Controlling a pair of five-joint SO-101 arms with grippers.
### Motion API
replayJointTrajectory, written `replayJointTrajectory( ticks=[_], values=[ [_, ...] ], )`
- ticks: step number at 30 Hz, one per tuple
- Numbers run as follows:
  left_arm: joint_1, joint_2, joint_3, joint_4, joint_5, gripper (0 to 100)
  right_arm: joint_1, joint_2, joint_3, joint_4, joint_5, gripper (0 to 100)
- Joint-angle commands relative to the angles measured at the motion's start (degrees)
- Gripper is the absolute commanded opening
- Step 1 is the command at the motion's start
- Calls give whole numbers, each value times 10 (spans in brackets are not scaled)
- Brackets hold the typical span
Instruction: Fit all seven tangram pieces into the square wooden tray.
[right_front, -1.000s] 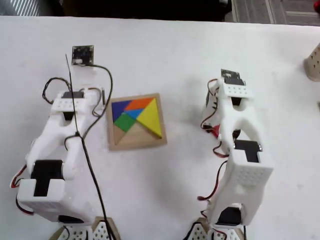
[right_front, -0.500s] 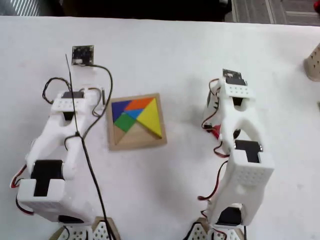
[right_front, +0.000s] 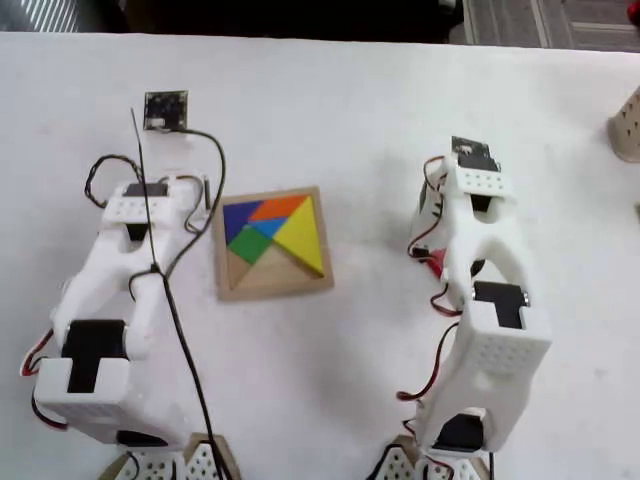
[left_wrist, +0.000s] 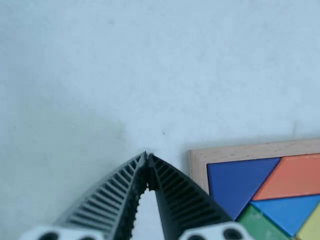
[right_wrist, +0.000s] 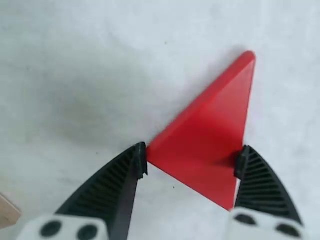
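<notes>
High view. Reader: Where is the tray (right_front: 270, 278) in panel (a)?

Legend: It lies flat on the white desk (right_front: 340, 120) between the two arms, just beside the left arm (right_front: 120, 260) and well apart from the right arm (right_front: 485, 290). Five coloured pieces fill its far half: a blue triangle (right_front: 238, 220), an orange piece (right_front: 280, 208), a light blue piece (right_front: 266, 227), a green piece (right_front: 248, 243) and a yellow triangle (right_front: 298, 238). The near half shows bare wood.

Reader: And the part of the set outside the tray?

Legend: A red triangle (right_front: 436, 263) lies on the desk under the right arm, mostly covered by it in panel (a). The right wrist view, panel (c), shows the same piece flat on the desk, with the right hand (right_wrist: 192, 157) astride it. One fingertip touches a corner of the triangle and the other presses on the opposite edge, so the hand is closed on the piece at a wide setting.

Reader: What does the left hand (left_wrist: 147, 160) do in panel (b)?

Legend: In the left wrist view its two ribbed fingers meet at the tips and hold nothing. The tips rest low over bare desk, just beside one corner of the tray, whose rim frames the blue triangle, the orange piece, the light blue piece and the green piece.

Reader: Anything else on the desk?

Legend: A small circuit board (right_front: 165, 109) lies beyond the left arm, with a black cable (right_front: 185, 330) running back across that arm toward the near edge.
</notes>
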Motion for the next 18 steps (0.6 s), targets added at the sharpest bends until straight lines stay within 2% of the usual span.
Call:
replayJointTrajectory(
  ticks=[1,13,18],
  values=[
    [5,-2,-11,-11,-5,24,9,-36,-3,-5,11,234],
    [4,-2,-12,-11,-5,24,10,-37,9,-6,12,230],
    [4,-2,-12,-11,-5,24,10,-39,10,-17,11,153]
  ],
)
